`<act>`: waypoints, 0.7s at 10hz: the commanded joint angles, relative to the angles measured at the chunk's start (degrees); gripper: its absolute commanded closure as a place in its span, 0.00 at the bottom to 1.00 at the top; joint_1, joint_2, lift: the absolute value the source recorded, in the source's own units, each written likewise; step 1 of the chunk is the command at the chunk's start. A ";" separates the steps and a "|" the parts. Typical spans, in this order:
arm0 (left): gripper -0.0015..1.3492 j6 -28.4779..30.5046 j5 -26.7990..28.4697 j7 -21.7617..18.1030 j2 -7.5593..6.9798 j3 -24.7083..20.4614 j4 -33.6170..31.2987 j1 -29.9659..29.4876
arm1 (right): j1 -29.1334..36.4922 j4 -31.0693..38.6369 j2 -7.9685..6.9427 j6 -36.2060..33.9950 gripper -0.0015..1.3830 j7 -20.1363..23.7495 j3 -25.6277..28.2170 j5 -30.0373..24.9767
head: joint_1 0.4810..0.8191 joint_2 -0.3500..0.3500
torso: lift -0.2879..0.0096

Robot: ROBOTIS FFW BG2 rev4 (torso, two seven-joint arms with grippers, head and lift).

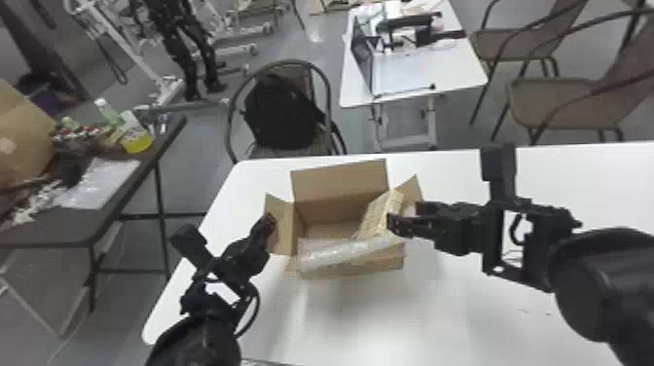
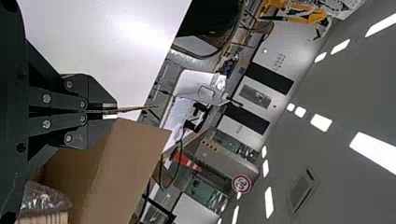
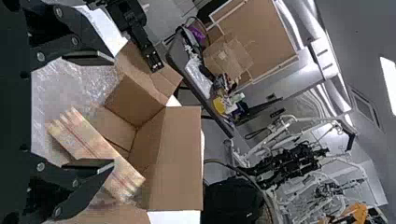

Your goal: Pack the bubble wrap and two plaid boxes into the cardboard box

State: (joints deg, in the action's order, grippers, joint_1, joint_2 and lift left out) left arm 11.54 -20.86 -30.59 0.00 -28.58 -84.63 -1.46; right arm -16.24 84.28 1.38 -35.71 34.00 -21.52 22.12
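The cardboard box [image 1: 340, 185] stands flaps-up on the white table. At its left flap is my left gripper [image 1: 269, 223]; in the left wrist view the left gripper [image 2: 110, 111] is shut on that flap's thin edge [image 2: 135, 108]. A plaid box [image 1: 380, 212] leans in the box's right side. Bubble wrap [image 1: 343, 250] lies across the near side. Over the right side is my right gripper [image 1: 405, 216]; in the right wrist view the right gripper [image 3: 112, 112] stands open, one finger overlapping the plaid box [image 3: 95, 151], with bubble wrap [image 3: 70, 84] behind.
The white table [image 1: 486, 321] extends right and toward the near side. A dark side table [image 1: 141, 180] with bottles and wrapping stands at the left. Beyond the far edge are a chair with a black bag [image 1: 280, 114] and a small white table [image 1: 404, 73].
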 commanded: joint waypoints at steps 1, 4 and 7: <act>0.90 -0.11 -0.14 -0.08 0.15 -0.07 -0.01 -0.03 | 0.86 0.97 0.03 1.52 0.08 -0.16 1.30 -1.29 | 0.63 1.00 | 0.80; 0.90 -0.20 -0.32 -0.08 0.15 -0.25 -0.01 -0.12 | 7.63 9.58 0.56 5.56 0.09 -1.13 7.80 -6.12 | 0.63 1.00 | 0.80; 0.90 -0.47 -0.85 -0.08 0.15 -1.21 -0.27 -1.18 | 21.95 26.99 5.92 4.68 0.09 -10.53 17.03 -20.01 | 0.63 1.00 | 0.80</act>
State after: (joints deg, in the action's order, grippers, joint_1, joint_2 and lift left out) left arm 11.09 -21.61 -30.67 0.00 -29.72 -84.89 -2.56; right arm 2.92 108.18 6.16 -31.02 23.61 -5.91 4.91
